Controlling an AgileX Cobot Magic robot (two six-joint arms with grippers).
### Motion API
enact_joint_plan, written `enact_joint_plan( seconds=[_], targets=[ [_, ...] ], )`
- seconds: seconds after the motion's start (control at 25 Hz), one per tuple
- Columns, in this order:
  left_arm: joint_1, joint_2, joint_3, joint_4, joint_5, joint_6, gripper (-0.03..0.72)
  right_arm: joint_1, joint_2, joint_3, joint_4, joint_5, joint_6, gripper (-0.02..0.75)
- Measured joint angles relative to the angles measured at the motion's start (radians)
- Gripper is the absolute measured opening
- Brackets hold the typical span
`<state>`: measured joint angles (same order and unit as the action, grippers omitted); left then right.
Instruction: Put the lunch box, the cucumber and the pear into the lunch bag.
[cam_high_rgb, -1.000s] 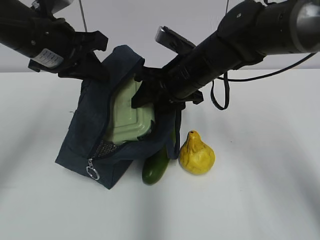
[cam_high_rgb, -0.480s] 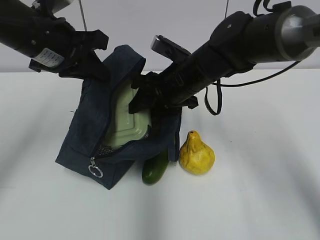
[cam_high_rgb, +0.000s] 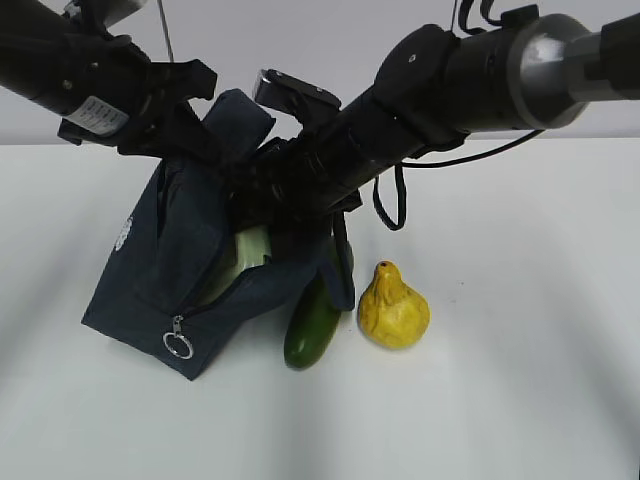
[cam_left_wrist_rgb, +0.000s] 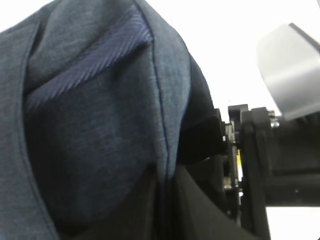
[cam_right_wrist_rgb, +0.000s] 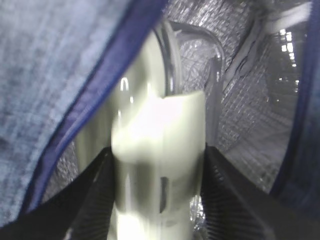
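1. My left hand (cam_high_rgb: 185, 125) is clamped tight on the upper rear fabric of the bag (cam_high_rgb: 165, 270), holding that edge up. In the left wrist view the navy cloth (cam_left_wrist_rgb: 100, 125) fills most of the frame; the fingertips themselves are hidden behind it.
2. The bag stands tilted on the white surface (cam_high_rgb: 500, 380), with its mouth open toward the right arm. The zip pull (cam_high_rgb: 177, 345), a silver ring, hangs at the lower front corner.
3. My right hand (cam_right_wrist_rgb: 157, 195) is inside the bag mouth, its fingers (cam_right_wrist_rgb: 92, 200) set half apart and pressed on either side of the box (cam_right_wrist_rgb: 155, 165). In the exterior view this hand is hidden by the bag edge and the arm.
4. The box is held on edge, its pale green lid facing left in the right wrist view and the clear base behind. It sits between the navy bag edge and the silver lining (cam_right_wrist_rgb: 240, 100).
5. In the exterior view only a pale strip of the box (cam_high_rgb: 245, 255) shows in the opening, most of it being inside the bag.
6. The cucumber (cam_high_rgb: 312, 328) lies on the surface, touching the right side of the bag, its far end hidden behind the fabric.
7. The pear (cam_high_rgb: 394, 308) stands upright just beside the cucumber, to its right, outside the bag.
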<state>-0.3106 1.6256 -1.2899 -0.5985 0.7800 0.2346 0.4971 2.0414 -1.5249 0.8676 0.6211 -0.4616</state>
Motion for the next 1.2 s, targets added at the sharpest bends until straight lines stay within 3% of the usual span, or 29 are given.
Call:
enact_joint_plan(
  seconds=[0.4,0.68,0.84,0.96,1.2],
  targets=[
    [0.0,0.0,0.0,-0.003,0.004,0.0,0.001,0.0,0.027,-0.006,-0.025,0.002,0.004,0.386],
    [0.0,0.0,0.0,-0.002,0.01,0.001,0.001,0.0,0.024,-0.008,-0.077,0.002,0.004,0.499],
    [0.0,0.0,0.0,0.004,0.012,0.001,0.001,0.0,-0.002,-0.008,-0.137,0.004,0.027,0.52],
    [0.0,0.0,0.0,0.013,0.012,0.001,0.001,-0.01,-0.039,-0.008,-0.222,0.026,0.081,0.524],
    [0.0,0.0,0.0,0.018,0.014,0.001,0.001,-0.014,-0.105,-0.008,-0.52,0.082,0.262,0.524]
  ],
)
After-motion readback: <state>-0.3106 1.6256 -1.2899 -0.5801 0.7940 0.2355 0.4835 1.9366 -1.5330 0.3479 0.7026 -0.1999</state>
